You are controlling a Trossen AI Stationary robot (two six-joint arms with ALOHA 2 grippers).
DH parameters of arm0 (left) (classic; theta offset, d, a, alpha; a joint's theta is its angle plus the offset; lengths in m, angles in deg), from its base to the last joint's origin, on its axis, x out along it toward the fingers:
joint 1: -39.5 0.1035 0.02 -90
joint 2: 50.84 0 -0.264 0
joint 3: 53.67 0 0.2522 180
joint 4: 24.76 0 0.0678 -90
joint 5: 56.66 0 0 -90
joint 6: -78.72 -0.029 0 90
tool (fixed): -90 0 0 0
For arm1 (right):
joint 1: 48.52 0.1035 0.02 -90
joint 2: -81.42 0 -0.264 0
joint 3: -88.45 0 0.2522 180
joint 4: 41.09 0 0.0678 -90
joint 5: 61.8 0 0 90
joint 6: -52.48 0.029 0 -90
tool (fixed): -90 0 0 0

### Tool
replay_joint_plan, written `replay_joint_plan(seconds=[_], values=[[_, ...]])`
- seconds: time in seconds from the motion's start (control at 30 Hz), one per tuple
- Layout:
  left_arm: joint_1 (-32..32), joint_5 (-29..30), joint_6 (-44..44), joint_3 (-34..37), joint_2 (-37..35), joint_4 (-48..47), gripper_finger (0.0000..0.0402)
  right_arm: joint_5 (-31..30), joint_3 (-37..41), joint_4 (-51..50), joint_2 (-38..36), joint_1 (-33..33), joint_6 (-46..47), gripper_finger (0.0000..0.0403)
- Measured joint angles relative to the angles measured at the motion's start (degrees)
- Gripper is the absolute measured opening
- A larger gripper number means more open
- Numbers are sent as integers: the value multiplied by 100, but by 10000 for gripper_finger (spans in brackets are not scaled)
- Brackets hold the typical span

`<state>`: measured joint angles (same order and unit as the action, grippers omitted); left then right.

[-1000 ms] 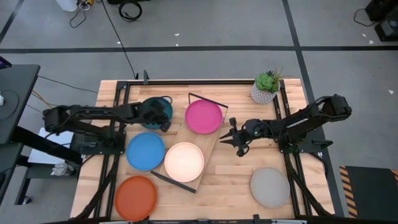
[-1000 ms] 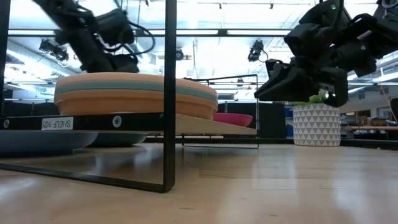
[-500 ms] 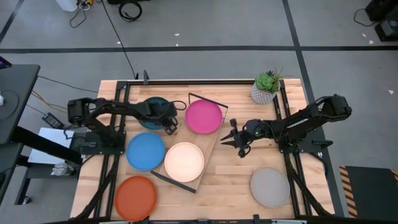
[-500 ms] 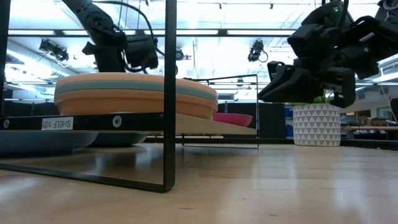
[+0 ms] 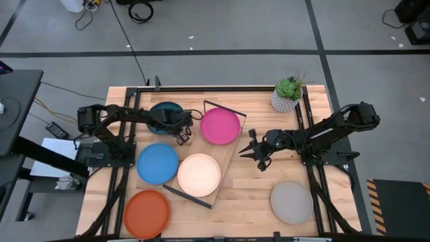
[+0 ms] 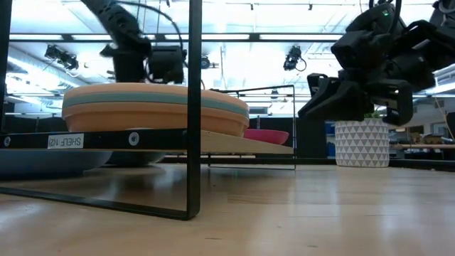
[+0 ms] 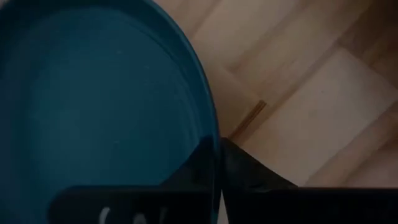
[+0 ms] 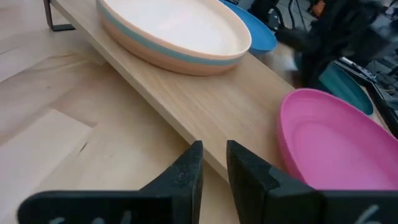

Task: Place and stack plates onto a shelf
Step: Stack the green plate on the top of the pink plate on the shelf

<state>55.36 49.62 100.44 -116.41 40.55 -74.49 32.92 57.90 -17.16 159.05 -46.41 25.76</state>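
Note:
A dark teal plate point(image 5: 161, 112) lies at the far left of the table, and my left gripper point(image 5: 181, 134) is shut on its rim on the side toward the shelf. The shelf point(image 5: 230, 160) runs slantwise across the table's middle. A magenta plate point(image 5: 220, 126) lies on its far end. On its near end sits a stack topped by a cream plate point(image 5: 199, 174). My right gripper point(image 5: 246, 152) hovers just right of the shelf, its fingers a little apart point(image 8: 214, 163) and empty. Blue point(image 5: 157, 163), orange-red point(image 5: 146, 213) and grey point(image 5: 291, 202) plates lie on the table. My left gripper pinches the teal plate's rim point(image 7: 210, 127), one finger point(image 7: 198, 165) inside the plate and the other outside. The fingers come from above, pointing down. Whether the plate is clear of the table I cannot tell.
A potted plant point(image 5: 287, 94) stands at the far right corner. Black wire frames point(image 5: 225, 109) rise at the shelf's short ends. Bare tabletop lies between the shelf and the grey plate.
My left gripper has moved a little toward the shelf, come down over the teal plate's edge and closed on its rim. More of the teal plate now shows in the high view. My right gripper has kept its place.

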Motion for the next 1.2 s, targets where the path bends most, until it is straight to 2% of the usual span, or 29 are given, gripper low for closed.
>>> replay_joint_plan(seconds=[0.1, 0.27, 0.4, 0.53, 0.6, 0.7, 0.8, 1.0, 1.2], values=[[-121, -178, -148, -706, -24, -932, 17, -44, 25, 8, 0, 0, 17, 77], [-509, -1174, -479, -2085, -110, -2534, 17, -64, 29, 17, 0, 0, 103, 77], [-1091, -1339, -961, -3052, -107, -3394, 16, -64, 29, -15, 0, 0, 199, 77], [-1692, -1328, -1684, -3740, -107, -3551, 16, -64, 29, -42, 0, 16, 295, 77], [-1949, -1059, -2108, -3911, -114, -3251, 15, -64, 29, -38, 0, 49, 317, 77], [-2187, -641, -2790, -3870, -102, -2424, 15, -64, 29, 4, 0, 137, 322, 77], [-2192, -606, -3413, -3606, -56, -1727, 15, -63, 29, 8, 0, 237, 384, 77], [-1789, -619, -4416, -2573, -52, -638, 15, -193, 29, -4, 0, 396, 422, 77], [-1299, -876, -5554, -1693, -52, 1158, 14, -271, 29, 6, 0, 415, 358, 77]])
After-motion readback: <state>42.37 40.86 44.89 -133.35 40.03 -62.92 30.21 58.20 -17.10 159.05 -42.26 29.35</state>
